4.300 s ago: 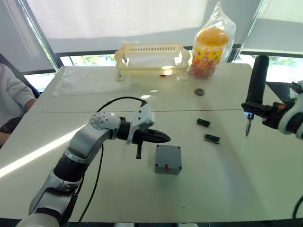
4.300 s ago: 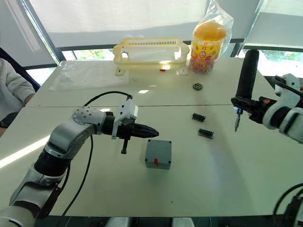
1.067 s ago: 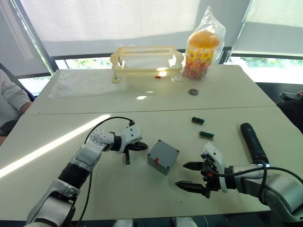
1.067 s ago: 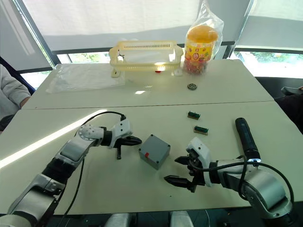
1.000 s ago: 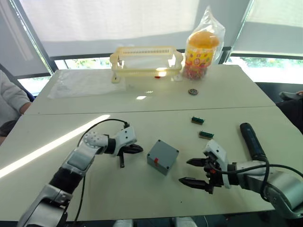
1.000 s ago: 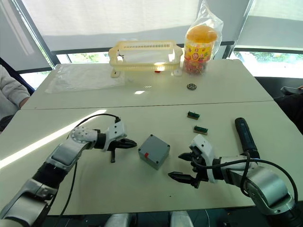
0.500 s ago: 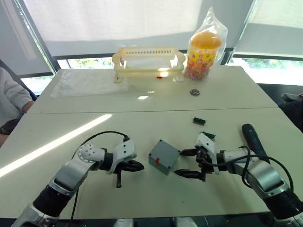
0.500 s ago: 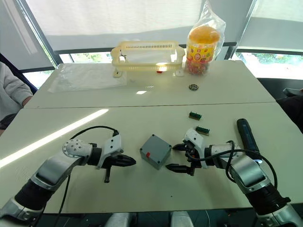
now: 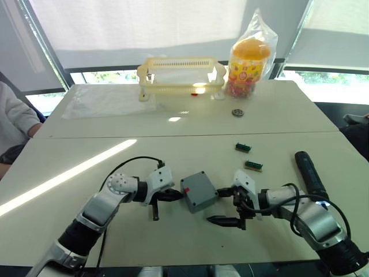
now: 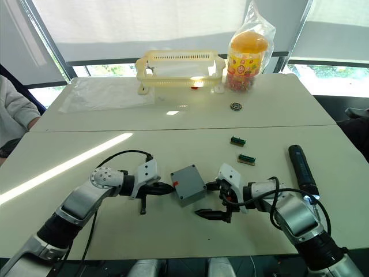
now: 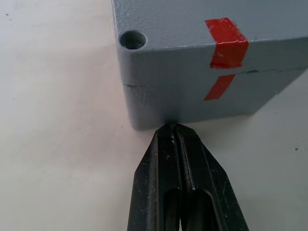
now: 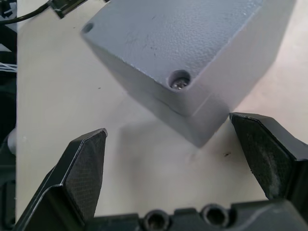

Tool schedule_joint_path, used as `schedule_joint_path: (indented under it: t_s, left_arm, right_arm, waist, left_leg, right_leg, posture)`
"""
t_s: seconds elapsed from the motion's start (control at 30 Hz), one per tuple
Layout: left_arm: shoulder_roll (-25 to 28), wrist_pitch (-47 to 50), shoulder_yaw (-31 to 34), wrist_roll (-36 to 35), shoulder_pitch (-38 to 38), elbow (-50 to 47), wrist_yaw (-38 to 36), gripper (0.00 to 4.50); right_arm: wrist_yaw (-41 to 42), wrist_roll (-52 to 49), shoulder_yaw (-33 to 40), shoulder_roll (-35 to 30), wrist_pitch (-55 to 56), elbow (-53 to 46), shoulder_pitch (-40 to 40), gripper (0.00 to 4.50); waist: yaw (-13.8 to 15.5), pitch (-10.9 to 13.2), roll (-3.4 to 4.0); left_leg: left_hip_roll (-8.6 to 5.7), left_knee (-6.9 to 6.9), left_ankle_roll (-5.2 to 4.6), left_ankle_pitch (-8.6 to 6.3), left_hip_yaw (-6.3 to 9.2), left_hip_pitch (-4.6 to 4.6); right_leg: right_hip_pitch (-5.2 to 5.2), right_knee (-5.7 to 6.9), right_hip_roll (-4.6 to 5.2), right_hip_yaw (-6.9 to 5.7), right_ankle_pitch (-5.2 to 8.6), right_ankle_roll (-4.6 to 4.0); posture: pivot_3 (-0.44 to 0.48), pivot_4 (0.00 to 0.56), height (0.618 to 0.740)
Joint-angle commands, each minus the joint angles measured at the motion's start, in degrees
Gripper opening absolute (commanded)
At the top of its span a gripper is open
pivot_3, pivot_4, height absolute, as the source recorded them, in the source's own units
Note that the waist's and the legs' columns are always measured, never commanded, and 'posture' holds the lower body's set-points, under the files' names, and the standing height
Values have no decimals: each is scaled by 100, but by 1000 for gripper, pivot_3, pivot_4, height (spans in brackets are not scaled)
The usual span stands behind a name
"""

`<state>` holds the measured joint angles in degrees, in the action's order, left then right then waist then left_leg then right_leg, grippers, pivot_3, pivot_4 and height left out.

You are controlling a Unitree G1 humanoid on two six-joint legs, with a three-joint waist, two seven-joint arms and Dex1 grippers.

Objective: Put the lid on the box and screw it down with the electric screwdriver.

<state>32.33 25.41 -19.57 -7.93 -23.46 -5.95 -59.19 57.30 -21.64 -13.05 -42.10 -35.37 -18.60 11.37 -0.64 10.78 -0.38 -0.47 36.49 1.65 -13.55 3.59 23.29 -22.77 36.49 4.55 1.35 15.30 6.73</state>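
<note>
left eye view: box [image 9: 199,191] sits on the near half of the table [image 9: 81,156], lid [image 11: 192,24] already on top of it, seam between them visible in the left wrist view. red mark [image 11: 226,43] runs across lid edge and down the box side. one corner hole holds a screw [image 12: 179,81]; another corner hole [image 11: 133,40] looks empty, cannot tell for sure.

left gripper [image 9: 173,196] is just left of the box, fingers pressed together, tips touching the box's lower side wall near a corner, holding nothing. right gripper [image 9: 222,206] is just right of the box, fingers [image 12: 84,168] spread wide, one tip close to the box's right corner, the other lower and nearer the table edge; box corner lies between them in the right wrist view, the upper tip touching the box's side.

screwdriver [image 9: 307,174] lies flat on the table well right of the box, beyond the right arm. two green connectors [image 9: 252,165] lie right of and behind the box, apart from it. small round part [image 9: 237,112] further back. yellow basket [image 9: 180,75] and bagged jar [image 9: 248,57] at the far edge, well behind the box. clear plastic sheet [image 9: 106,101] far back left of the box. a person's sleeve [image 9: 11,121] at the far left edge.
</note>
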Motion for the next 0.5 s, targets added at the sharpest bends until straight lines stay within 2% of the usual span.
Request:
schedule_joint_path:
  t_s: [0.03,0.5]
  left_arm:
    - [-40,-170,7,68,-142,31,27,0]
    - [-192,-192,-39,150,-171,54,46,0]
  right_arm:
    - [-55,-171,54,56,-129,-399,-117,4478]
    - [-119,-159,85,-11,-305,-553,-249,4478]
  waist:
    - [-1,0,0]
    - [5,-1,-1]
  left_leg:
    - [0,0,0,0,0,0]
    - [-1,3,0,0,0,0]
  right_leg:
    - [0,0,0,0,0,0]
    - [2,2,0,0,0,0]
  posture:
    - [0,150,740]
    - [0,150,740]
